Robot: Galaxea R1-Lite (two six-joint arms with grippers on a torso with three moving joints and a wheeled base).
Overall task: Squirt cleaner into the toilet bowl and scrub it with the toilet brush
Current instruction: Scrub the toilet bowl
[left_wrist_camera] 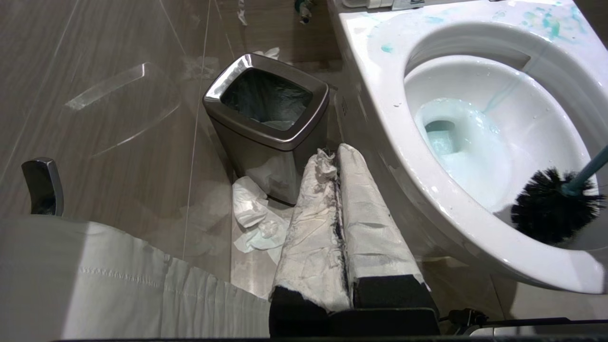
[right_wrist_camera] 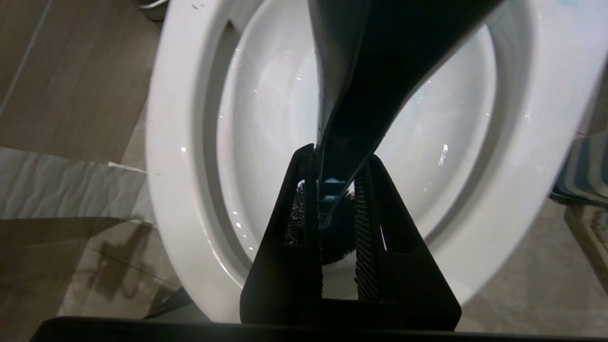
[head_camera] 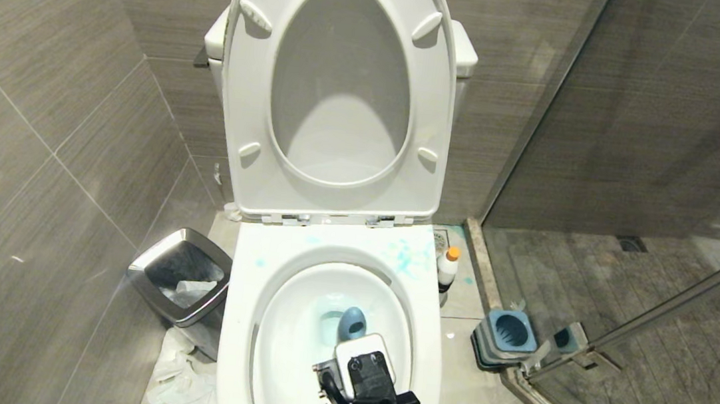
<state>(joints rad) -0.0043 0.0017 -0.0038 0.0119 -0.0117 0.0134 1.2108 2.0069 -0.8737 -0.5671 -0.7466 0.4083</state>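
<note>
The white toilet bowl [head_camera: 240, 323] stands open with its lid up, pale blue water at the bottom and teal splashes on the back rim. My right gripper [right_wrist_camera: 339, 154] hangs over the bowl's near part, shut on the slate-blue handle of the toilet brush [right_wrist_camera: 351, 71]. The black bristle head [left_wrist_camera: 546, 206] sits low inside the bowl against the near wall. The handle's top [head_camera: 352, 324] pokes up beyond my right wrist [head_camera: 367, 390]. The cleaner [head_camera: 447, 268], a white bottle with an orange cap, stands on the floor right of the toilet. My left gripper [left_wrist_camera: 336, 154], shut and empty, stays parked left of the toilet.
A steel-rimmed waste bin [head_camera: 181, 280] stands left of the toilet with crumpled paper [left_wrist_camera: 254, 218] on the floor beside it. The blue-grey brush holder [head_camera: 510, 331] sits at the right by the glass shower door [head_camera: 668, 194]. Tiled walls close in at the left and behind.
</note>
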